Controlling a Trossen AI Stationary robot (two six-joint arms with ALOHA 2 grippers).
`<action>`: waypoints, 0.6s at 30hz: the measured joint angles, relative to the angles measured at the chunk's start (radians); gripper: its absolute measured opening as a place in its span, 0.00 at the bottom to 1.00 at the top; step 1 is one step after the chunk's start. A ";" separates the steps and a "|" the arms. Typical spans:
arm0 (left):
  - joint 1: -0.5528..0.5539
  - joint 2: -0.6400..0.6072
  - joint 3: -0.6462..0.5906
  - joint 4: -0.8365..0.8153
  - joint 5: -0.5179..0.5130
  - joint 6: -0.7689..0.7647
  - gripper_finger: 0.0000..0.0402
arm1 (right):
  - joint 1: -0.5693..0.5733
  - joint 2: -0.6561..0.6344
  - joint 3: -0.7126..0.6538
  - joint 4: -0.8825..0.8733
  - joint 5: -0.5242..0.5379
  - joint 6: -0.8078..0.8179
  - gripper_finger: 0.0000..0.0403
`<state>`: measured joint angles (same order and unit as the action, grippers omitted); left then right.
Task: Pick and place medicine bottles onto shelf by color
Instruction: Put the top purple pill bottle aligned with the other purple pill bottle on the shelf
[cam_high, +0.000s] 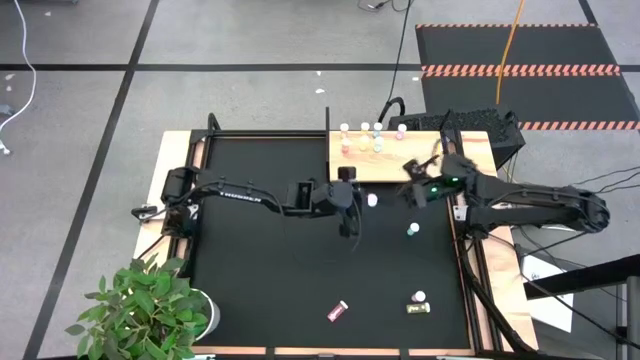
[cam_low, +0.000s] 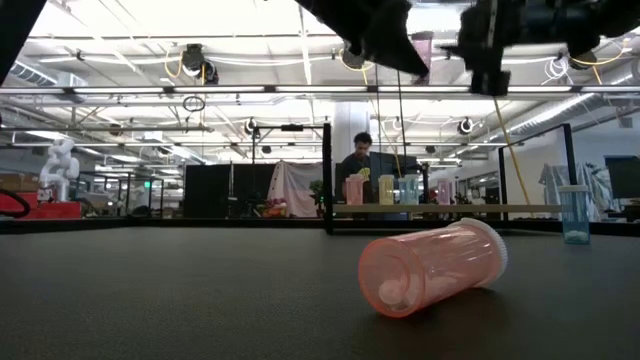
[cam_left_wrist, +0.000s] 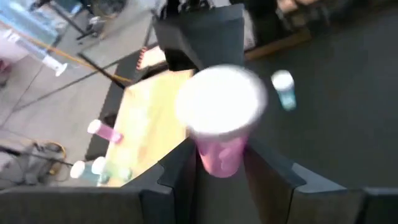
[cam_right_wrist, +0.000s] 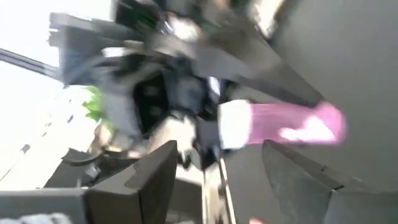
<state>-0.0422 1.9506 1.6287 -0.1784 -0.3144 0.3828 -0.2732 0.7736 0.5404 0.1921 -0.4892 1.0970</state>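
On the black mat (cam_high: 280, 250), the left gripper (cam_left_wrist: 219, 177) pinches a pink bottle (cam_left_wrist: 221, 134) with a white cap, lifted just short of the shelf (cam_high: 375, 165). The right gripper (cam_right_wrist: 214, 165) hangs near it, fingers spread wide and empty. Several bottles (cam_high: 362, 138) stand on the shelf; others dot the mat

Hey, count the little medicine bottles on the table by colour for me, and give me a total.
Pink white-capped plastic bottles: 5
Yellow-green bottles: 3
Teal bottles: 3
White-capped bottle, body colour unclear: 1
Total: 12, counting the pink one gripped in the left end effector.
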 joint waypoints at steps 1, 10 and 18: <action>0.005 -0.004 0.000 0.018 0.000 -0.029 0.33 | -0.004 -0.024 0.000 0.025 0.022 -0.013 0.58; 0.055 -0.093 0.002 0.086 0.056 -0.190 0.27 | -0.069 -0.194 0.050 0.160 0.128 -0.276 0.55; 0.095 -0.116 0.000 -0.056 0.179 -0.317 0.11 | -0.073 -0.090 0.337 -0.269 0.130 -0.611 0.53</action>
<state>0.0528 1.8346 1.6287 -0.2342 -0.1358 0.0660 -0.3458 0.6833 0.8772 -0.0767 -0.3595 0.4860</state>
